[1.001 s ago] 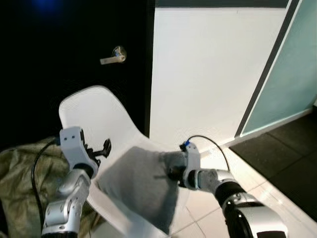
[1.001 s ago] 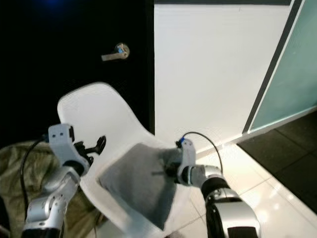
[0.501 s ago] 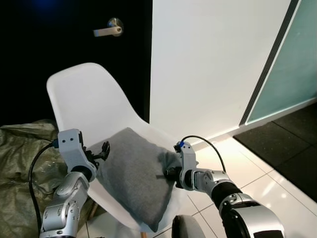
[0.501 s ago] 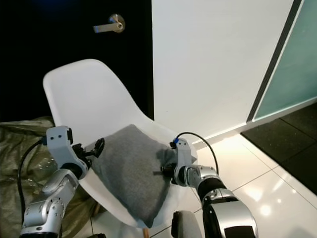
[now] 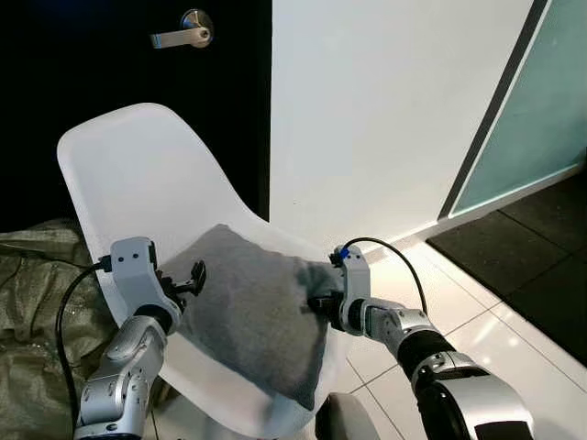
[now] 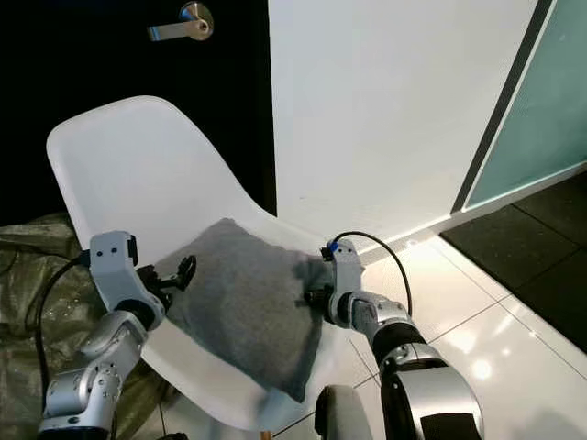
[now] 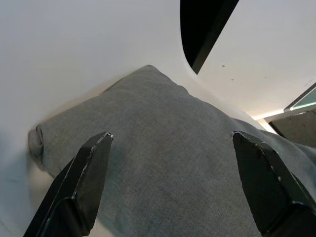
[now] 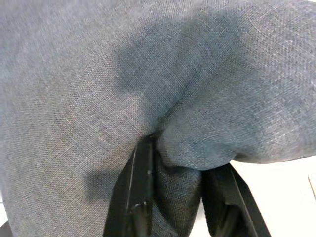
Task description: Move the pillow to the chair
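Note:
A grey pillow lies on the seat of a white shell chair, its front corner just inside the seat's edge. My right gripper is shut on a fold at the pillow's right corner; the right wrist view shows the fabric pinched between the black fingers. My left gripper sits at the pillow's left edge, open. In the left wrist view its fingers stand wide apart over the pillow.
Behind the chair is a dark door with a lever handle and a white wall. An olive sheet lies crumpled on the floor to the left. White tiles and a dark mat lie to the right.
The pillow has come down and further back onto the chair seat, with the right gripper still shut on its corner. The view has tilted and shifted, so the door handle sits higher.

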Controlling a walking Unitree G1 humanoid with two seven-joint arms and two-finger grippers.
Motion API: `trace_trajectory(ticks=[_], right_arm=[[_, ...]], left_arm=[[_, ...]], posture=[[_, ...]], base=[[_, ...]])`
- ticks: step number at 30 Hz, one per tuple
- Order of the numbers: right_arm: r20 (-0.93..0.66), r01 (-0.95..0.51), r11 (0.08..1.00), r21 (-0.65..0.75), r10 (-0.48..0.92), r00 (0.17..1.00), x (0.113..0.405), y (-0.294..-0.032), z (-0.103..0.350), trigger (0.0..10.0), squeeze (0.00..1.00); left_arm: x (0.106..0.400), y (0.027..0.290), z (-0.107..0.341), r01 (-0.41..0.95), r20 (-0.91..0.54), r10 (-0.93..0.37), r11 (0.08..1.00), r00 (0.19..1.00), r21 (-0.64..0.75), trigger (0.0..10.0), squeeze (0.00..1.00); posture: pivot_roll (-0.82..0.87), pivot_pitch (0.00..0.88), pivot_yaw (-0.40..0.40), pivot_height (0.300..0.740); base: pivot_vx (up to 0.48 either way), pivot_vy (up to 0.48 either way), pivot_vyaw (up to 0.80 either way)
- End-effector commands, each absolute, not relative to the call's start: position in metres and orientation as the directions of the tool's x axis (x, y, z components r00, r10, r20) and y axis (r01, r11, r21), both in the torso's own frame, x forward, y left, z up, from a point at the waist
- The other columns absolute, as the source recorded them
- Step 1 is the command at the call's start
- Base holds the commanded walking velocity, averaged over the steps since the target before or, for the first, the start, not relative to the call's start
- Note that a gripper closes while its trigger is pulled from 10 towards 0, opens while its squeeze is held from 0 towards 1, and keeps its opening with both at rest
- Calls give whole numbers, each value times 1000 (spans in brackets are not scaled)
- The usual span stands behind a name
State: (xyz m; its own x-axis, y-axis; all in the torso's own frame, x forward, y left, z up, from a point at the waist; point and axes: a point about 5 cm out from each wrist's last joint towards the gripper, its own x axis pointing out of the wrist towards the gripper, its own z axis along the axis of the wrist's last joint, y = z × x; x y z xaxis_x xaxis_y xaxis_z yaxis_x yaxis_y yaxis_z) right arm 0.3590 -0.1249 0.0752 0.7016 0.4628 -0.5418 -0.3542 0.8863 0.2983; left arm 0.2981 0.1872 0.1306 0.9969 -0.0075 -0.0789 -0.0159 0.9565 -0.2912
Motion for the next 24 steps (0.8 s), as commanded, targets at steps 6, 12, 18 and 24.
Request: trace_trajectory(ticks=[6, 12, 18, 24], right_arm=[[-475, -398, 873, 280, 487, 733, 369, -126, 94, 10000, 1000], [-450, -372, 881, 293, 471, 759, 373, -141, 102, 10000, 1000], [-406, -292, 900, 325, 411, 816, 378, -164, 113, 10000, 1000], [-335, -278, 878, 389, 416, 845, 382, -180, 129, 10000, 490]], left_arm=[[299, 182, 132, 1, -77, -26, 954, 997, -301, 10000, 0], [298, 183, 131, -5, -83, -21, 954, 996, -301, 10000, 0], [299, 185, 131, -10, -87, -17, 955, 996, -297, 10000, 0], [300, 187, 132, -10, -85, -16, 956, 996, -292, 10000, 0]], posture=[[-116, 25, -44, 555], [-121, 25, -44, 555], [-129, 20, -41, 555], [-131, 18, -38, 555]], base=[[0, 0, 0], [0, 0, 0], [0, 0, 0], [0, 0, 0]])
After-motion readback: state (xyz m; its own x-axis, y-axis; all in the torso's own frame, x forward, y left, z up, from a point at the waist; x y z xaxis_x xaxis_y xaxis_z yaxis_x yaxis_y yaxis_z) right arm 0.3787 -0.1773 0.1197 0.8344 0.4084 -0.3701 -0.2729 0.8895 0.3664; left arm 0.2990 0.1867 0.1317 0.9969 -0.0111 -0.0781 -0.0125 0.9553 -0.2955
